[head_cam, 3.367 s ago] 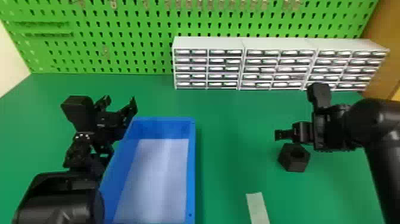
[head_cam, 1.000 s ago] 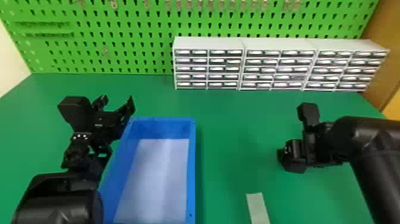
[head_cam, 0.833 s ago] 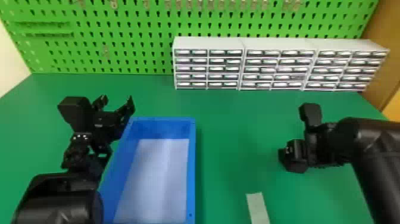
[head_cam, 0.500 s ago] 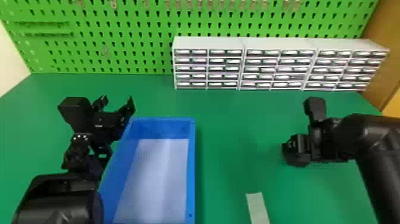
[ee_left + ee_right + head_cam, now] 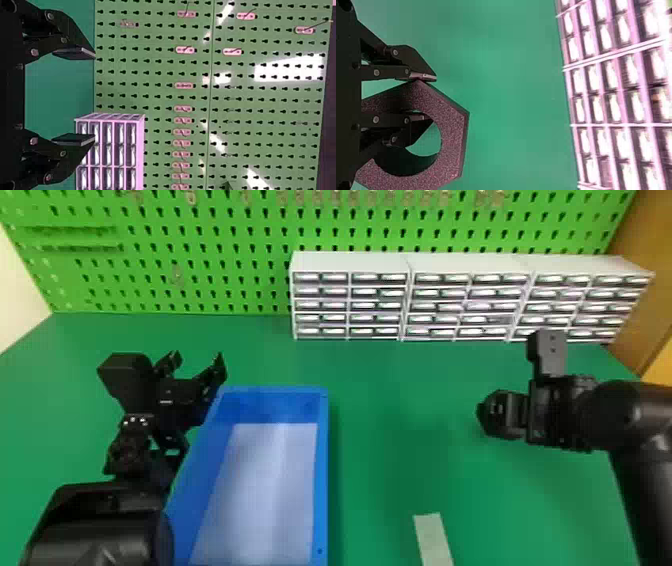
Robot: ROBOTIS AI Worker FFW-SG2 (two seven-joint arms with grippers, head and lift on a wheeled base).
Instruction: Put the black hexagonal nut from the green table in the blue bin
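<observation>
Near end of blue bin (image 5: 322, 470) past head view's edge, part of nut (image 5: 451, 138) past right wrist view's

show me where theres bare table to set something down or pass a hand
Bare green table between the blue bin and the right gripper, back to the drawer cabinets, forward to the pale strip; also left of the left arm. Crowded: the bin's left side, by the left gripper, and around the hexagonal nut in the right gripper.

Left of the blue bin (image 5: 322, 470), the black left arm (image 5: 126, 455) has a glossy casing (image 5: 100, 535); silvery round screws (image 5: 34, 52) dot the left pincer (image 5: 196, 364). Right of the bin, the right arm (image 5: 645, 410) is smooth black tubing.
</observation>
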